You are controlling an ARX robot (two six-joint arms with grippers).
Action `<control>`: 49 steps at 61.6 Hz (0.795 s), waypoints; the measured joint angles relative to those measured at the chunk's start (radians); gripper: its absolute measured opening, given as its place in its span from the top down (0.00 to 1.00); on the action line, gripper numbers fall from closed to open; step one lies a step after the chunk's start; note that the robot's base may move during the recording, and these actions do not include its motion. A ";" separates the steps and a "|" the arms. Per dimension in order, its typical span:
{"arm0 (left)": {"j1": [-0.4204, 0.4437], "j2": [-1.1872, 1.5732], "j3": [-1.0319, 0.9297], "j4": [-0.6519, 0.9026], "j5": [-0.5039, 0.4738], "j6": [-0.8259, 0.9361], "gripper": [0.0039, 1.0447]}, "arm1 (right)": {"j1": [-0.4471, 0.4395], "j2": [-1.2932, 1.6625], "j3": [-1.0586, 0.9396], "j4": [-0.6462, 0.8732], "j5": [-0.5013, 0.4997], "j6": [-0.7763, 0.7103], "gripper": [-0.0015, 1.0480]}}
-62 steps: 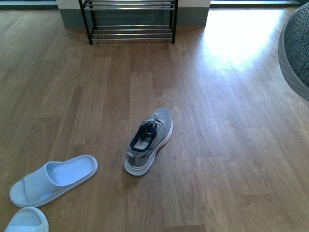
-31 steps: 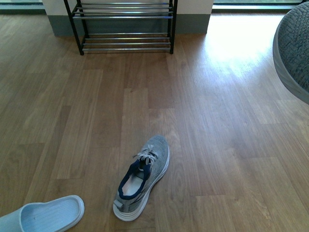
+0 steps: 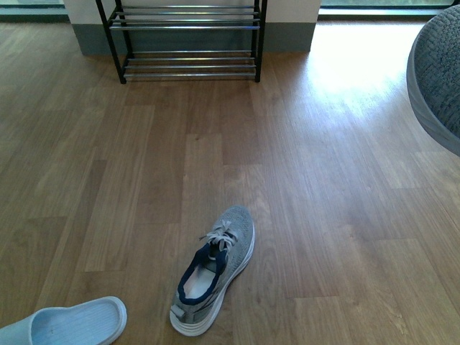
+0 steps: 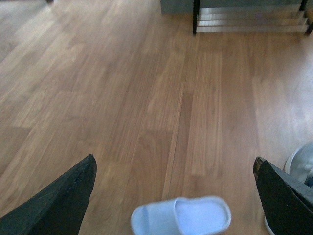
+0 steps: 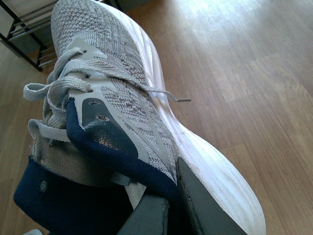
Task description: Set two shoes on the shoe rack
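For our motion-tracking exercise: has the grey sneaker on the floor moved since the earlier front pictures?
No. The sneaker keeps its spot beside the blue slipper; only the camera shifted.

The floor (image 3: 144, 165) is laid in long wood-grain planks of warm brown that run away towards the far wall (image 3: 287, 11), which is white above a grey-green skirting band (image 3: 287, 34). Bright daylight (image 3: 359, 57) washes the boards pale at the far right, below a dark sill strip (image 3: 381, 11) at floor level.
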 joint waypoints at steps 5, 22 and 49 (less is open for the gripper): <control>-0.050 0.304 0.017 0.215 0.028 0.019 0.09 | 0.000 0.000 0.000 0.000 -0.002 0.000 0.99; -0.133 1.136 0.196 0.681 0.133 0.051 0.09 | 0.000 0.000 0.000 0.000 -0.001 0.000 0.99; -0.204 1.926 0.789 0.579 0.201 0.048 0.09 | 0.000 0.000 0.000 0.000 -0.001 0.000 0.99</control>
